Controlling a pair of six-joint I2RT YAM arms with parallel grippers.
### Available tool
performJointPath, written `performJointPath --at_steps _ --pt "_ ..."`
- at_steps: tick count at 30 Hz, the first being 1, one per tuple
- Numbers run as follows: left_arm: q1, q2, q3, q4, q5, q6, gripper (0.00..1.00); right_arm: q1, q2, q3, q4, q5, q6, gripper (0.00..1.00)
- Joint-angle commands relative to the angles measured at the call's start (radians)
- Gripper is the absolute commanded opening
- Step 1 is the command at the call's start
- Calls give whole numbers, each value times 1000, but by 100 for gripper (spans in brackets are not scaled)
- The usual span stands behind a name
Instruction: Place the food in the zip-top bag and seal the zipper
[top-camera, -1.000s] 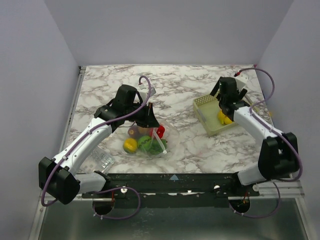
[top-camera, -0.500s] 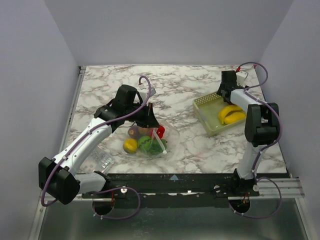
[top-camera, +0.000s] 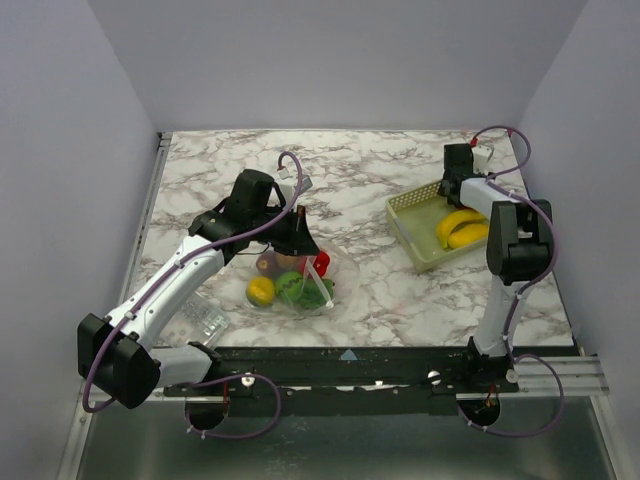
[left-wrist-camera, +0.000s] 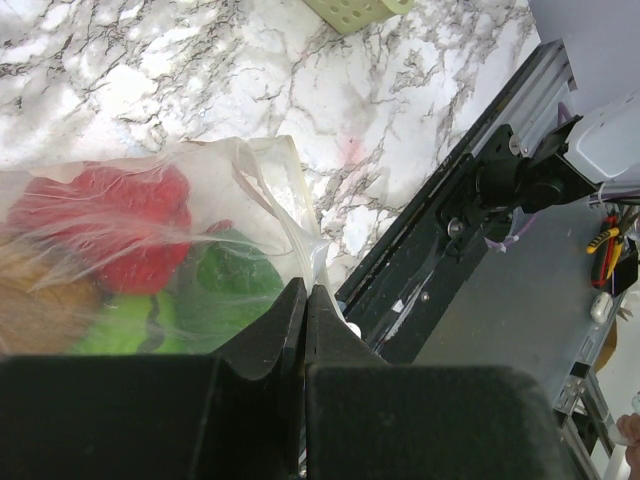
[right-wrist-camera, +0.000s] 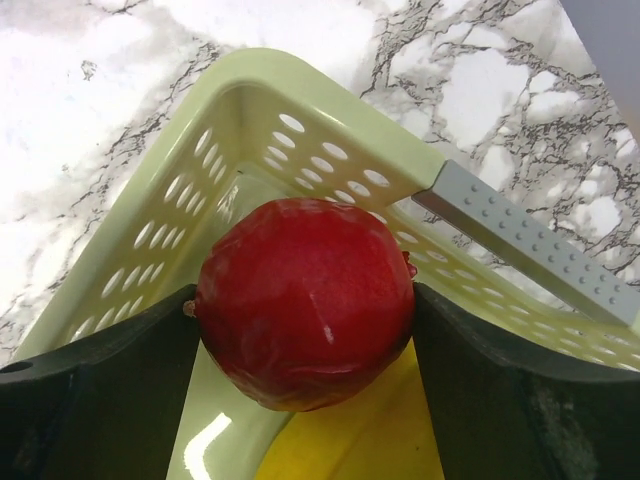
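The clear zip-top bag (top-camera: 300, 282) lies at the table's middle left. It holds yellow (top-camera: 260, 290), green (top-camera: 291, 285), red (top-camera: 320, 262) and brown toy food. My left gripper (top-camera: 299, 240) is shut on the bag's rim and holds it up. In the left wrist view my jaws (left-wrist-camera: 305, 292) pinch the pale zipper strip (left-wrist-camera: 297, 205) of the bag (left-wrist-camera: 150, 230). My right gripper (top-camera: 452, 188) is over the far corner of the pale green basket (top-camera: 421, 250). In the right wrist view it (right-wrist-camera: 305, 310) is shut on a round red fruit (right-wrist-camera: 305, 300).
Yellow bananas (top-camera: 460, 228) lie in the basket, and one (right-wrist-camera: 350, 445) shows under the red fruit, inside the basket's mesh wall (right-wrist-camera: 330, 95). A small crinkly clear packet (top-camera: 205, 320) lies at the near left. The table's front rail (left-wrist-camera: 480, 230) runs close to the bag.
My right arm has folded back, and its gripper has gone from the basket's middle to its far corner. The bananas now show. My left arm and the bag have not moved.
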Motion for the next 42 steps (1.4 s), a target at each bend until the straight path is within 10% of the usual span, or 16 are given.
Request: performJointPath --at_steps 1,13,21,32,42 --pt "4 -4 -2 13 26 2 0 -7 -10 9 38 17 -20 77" --pt "4 2 1 11 24 2 0 -2 -343 -180 134 -298 -33 25" --pt "5 14 6 5 16 7 0 -1 -632 -519 394 -851 105 1" --pt "5 12 5 8 23 4 0 2 -866 -862 921 -1480 406 0" --pt "5 16 3 9 25 2 0 162 -797 -1068 1518 -1684 796 1"
